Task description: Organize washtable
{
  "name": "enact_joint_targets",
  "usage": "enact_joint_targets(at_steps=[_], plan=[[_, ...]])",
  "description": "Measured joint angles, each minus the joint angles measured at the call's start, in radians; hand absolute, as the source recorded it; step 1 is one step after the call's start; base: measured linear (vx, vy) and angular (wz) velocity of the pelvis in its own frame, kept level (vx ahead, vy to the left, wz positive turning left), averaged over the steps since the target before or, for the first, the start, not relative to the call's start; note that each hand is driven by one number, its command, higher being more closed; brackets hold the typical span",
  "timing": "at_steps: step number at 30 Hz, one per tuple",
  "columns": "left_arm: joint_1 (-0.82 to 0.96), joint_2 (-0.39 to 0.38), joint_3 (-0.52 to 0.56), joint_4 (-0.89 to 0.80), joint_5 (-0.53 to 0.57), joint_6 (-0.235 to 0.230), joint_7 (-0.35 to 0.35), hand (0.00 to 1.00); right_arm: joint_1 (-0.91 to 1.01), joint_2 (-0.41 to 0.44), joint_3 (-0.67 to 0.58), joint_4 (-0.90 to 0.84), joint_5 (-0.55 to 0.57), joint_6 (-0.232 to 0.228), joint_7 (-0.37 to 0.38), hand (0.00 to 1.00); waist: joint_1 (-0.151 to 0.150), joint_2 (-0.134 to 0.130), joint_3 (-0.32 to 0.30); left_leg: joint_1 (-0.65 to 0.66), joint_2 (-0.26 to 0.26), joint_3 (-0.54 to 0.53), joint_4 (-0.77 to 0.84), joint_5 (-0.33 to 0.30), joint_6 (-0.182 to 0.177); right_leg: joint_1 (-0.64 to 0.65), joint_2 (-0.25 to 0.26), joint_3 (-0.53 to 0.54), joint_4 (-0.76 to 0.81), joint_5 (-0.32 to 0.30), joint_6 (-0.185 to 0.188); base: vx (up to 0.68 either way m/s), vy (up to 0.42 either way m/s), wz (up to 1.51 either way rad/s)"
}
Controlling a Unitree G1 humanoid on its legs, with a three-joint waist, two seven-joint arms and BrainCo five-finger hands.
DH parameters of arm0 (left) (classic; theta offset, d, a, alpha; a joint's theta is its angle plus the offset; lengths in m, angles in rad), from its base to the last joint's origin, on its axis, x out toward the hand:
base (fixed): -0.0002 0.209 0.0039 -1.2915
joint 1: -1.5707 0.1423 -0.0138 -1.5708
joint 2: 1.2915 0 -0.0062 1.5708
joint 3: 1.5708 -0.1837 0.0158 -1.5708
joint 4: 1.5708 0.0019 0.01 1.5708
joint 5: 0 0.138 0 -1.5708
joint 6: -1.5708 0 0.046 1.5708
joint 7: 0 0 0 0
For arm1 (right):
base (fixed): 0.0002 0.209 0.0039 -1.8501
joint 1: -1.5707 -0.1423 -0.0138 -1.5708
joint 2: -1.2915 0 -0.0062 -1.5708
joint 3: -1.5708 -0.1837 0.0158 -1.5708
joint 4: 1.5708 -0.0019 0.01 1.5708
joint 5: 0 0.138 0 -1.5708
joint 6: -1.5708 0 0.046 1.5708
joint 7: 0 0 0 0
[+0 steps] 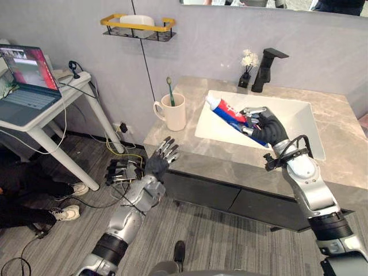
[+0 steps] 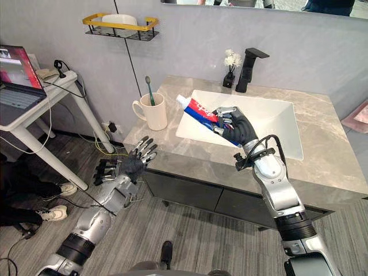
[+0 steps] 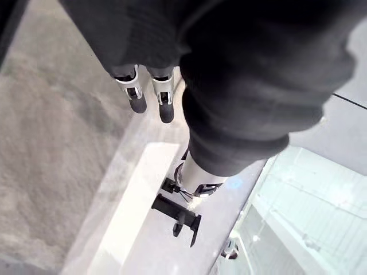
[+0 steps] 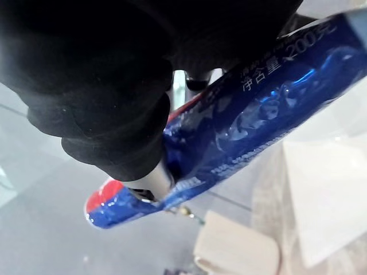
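The left arm is coming in from the lower left of the frame, and the left hand (image 1: 163, 158) is hovering just before the front edge of the worktop (image 1: 339, 144), palm turned away and fingers (image 3: 137, 98) spread straight, holding nothing. Above it, near the worktop's left corner, a cream cup (image 1: 172, 112) is standing upright with a green toothbrush (image 1: 170, 91) sticking out of it.

To the right of the cup, the right arm is rising from the lower right of the frame, bent at the elbow and reaching inward over the white sink (image 1: 299, 115). The right hand (image 1: 264, 125) is gripping the toothpaste tube (image 1: 227, 113), with its fingers curled round the tube's lower half. The tube is hanging in the air over the sink's left part, clear of the basin. Its long axis is running from the upper left down to the lower right of the frame, and the white cap end is pointing up-left toward the cup. The tube is looking glossy blue, with a red and white band near the cap and pale print along its side (image 4: 246, 126).

Behind the sink, toward the upper right of centre, a black tap (image 1: 267, 69) is standing beside a small dark vase of white flowers (image 1: 248, 63).
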Motion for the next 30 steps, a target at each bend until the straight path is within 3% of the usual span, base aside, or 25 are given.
enact_joint_targets(at_steps=[4,20,30], plan=[[-0.054,-0.002,-0.059,0.052,-0.015,0.013,0.002,0.00,0.004,0.037,0.008,-0.008,-0.001,0.000,-0.003,1.00,-0.007,0.000,0.000,0.000,0.000,0.001,0.000,-0.001,-0.001,-0.001,-0.002,0.001,0.003,-0.002,0.001,0.00,0.000,0.00],[-0.180,-0.005,-0.102,0.072,-0.036,0.018,0.008,0.00,0.067,0.061,0.015,-0.008,-0.039,0.002,-0.011,1.00,-0.031,0.001,-0.002,-0.013,0.004,0.005,0.000,0.003,0.004,-0.020,0.003,0.005,0.006,-0.006,-0.004,0.01,-0.031,-0.01],[-0.180,0.001,-0.092,-0.030,-0.073,0.019,0.002,0.00,0.079,0.065,0.009,-0.008,-0.050,0.019,-0.015,1.00,-0.031,0.011,-0.008,-0.036,-0.014,-0.017,0.005,0.012,0.008,-0.034,-0.013,-0.018,0.017,-0.012,0.002,0.02,-0.019,0.07]])
